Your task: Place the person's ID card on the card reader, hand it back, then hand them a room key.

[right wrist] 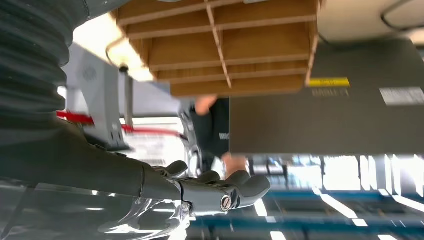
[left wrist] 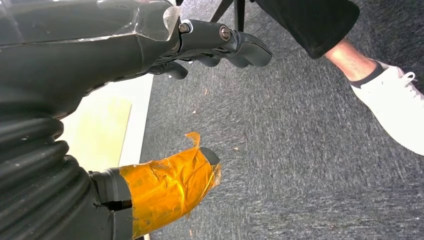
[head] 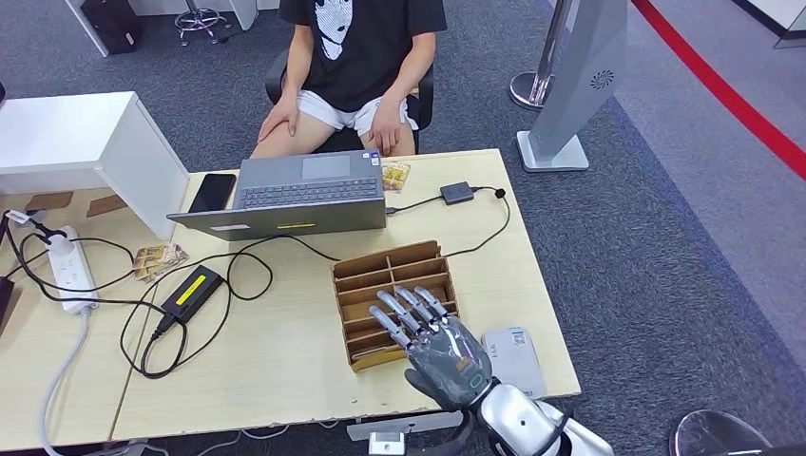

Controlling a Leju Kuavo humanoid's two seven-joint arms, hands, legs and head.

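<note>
Grey card reader (head: 514, 358) flat near counter (head: 285, 351) front edge, just beside wooden divider tray (head: 392, 285), right hand (head: 432, 342) empty with fingers spread above tray, left hand (left wrist: 165, 45) empty, fingers loosely extended, seated person (head: 356, 57) behind laptop (head: 304, 195).

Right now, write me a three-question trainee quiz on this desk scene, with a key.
1. True or false: the right hand holds a card.
2. What is the right hand above? A) laptop B) wooden organizer C) power strip
3. Fill in: the black phone lies beside the ____.

Key: 1 false, its fingers are spread with nothing in them. 2 B. 3 laptop.
</note>
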